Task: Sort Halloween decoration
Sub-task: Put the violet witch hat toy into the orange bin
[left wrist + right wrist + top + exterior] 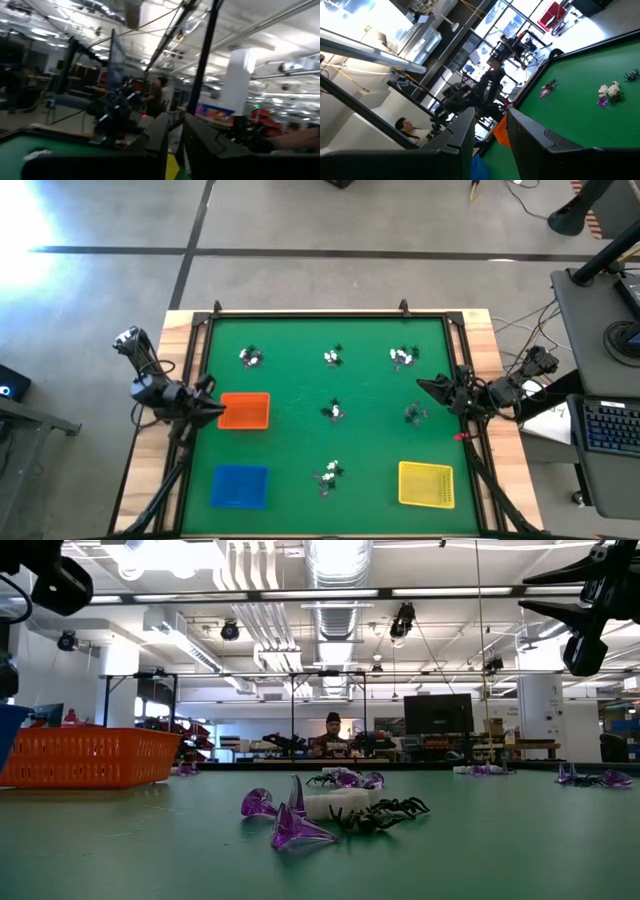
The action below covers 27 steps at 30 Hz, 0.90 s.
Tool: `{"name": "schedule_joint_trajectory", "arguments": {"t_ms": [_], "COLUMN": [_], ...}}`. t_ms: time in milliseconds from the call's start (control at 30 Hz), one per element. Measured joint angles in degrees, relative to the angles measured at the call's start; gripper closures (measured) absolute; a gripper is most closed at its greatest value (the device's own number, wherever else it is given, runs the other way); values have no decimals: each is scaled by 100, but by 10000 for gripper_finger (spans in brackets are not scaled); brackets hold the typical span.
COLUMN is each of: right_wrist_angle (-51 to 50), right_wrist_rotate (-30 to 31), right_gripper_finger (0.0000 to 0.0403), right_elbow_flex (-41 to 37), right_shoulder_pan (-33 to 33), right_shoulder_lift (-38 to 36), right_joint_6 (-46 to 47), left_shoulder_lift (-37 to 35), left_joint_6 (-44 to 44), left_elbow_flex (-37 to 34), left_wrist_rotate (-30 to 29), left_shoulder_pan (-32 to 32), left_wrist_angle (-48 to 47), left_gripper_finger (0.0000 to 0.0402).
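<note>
Right now the Halloween decoration, tiny white, black and pinkish-purple plastic trinkets, sits in 6 small clusters spread over the green felt table top. 3 clusters run along the far edge; 1 lies in the middle, 1 to its right, and 1 near the front between the trays. From table height the nearest cluster shows purple goblet shapes, a white piece and a black spider lying together.

None of these trinkets is between any fingers. The left gripper hangs at the table's left edge, its tip over the near-left corner of the orange rectangular mesh tray, well apart from every cluster. Its 2 dark fingers stand close together with only a narrow slit between them, and they hold nothing.

The right gripper hangs at the right edge, pointing inward, with the far-right cluster and the right-middle cluster both near but not touching it. Its fingers are parted by a moderate gap, and nothing is in that gap.

A blue rectangular tray rests at the front left and a yellow rectangular mesh tray at the front right. I cannot make out any trinket inside the 3 trays. Beyond the table a person sits at a desk.
</note>
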Motion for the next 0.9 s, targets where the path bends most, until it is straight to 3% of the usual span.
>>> {"name": "schedule_joint_trajectory", "arguments": {"t_ms": [167,400,633,800,900], "right_wrist_angle": [0,0,-2,-2,2], "right_wrist_rotate": [0,-4,-7,68,136], "right_gripper_finger": [298,298,298,298,298], "right_elbow_flex": [0,0,0,0,0], "right_shoulder_pan": [0,1,0,1,2], "right_shoulder_lift": [0,1,2,2,0], "right_joint_6": [0,0,-115,-329,-193], "left_shoulder_lift": [259,524,913,1115,1163], "left_joint_6": [-267,-784,-723,-622,-441], "left_elbow_flex": [0,253,709,1053,1249], "left_wrist_rotate": [-307,-864,-2948,-4011,-4273], "left_shoulder_pan": [0,-2,0,0,-1], "left_wrist_angle": [125,93,-415,-824,-1007], "left_gripper_finger": [352,299,274,285,291]}}
